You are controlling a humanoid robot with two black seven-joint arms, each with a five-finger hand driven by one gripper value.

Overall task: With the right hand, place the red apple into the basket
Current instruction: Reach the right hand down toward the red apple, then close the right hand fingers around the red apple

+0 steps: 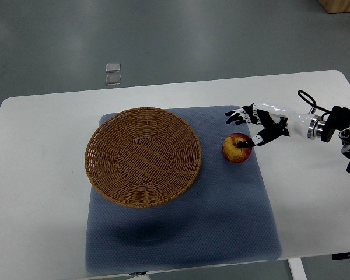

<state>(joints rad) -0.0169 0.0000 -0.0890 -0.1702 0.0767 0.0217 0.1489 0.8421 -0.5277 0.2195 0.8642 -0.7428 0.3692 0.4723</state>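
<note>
One red apple (237,148), yellow-flecked, stem side up, resting on the blue-grey mat (233,221) just beside the basket (143,156), at its 3 o'clock, not touching the rim. Right hand (258,123) above and to the apple's 1 o'clock, arm entering from the right edge. Fingers (236,118) spread wide, pointing toward 9 o'clock, holding nothing; thumb tip down at the apple's upper right edge, touching or very nearly so, hard to tell which. No grasp closed on the fruit.

No readable brand, label or writing anywhere in view.

Counted: one apple, one wicker basket, round and shallow, nothing inside; one mat, spread over the white table (41,233); one black cable loop (308,98) behind the wrist; two small square plates (112,73) on the floor beyond the table's far edge, at the basket's 12 o'clock, well apart from it.
</note>
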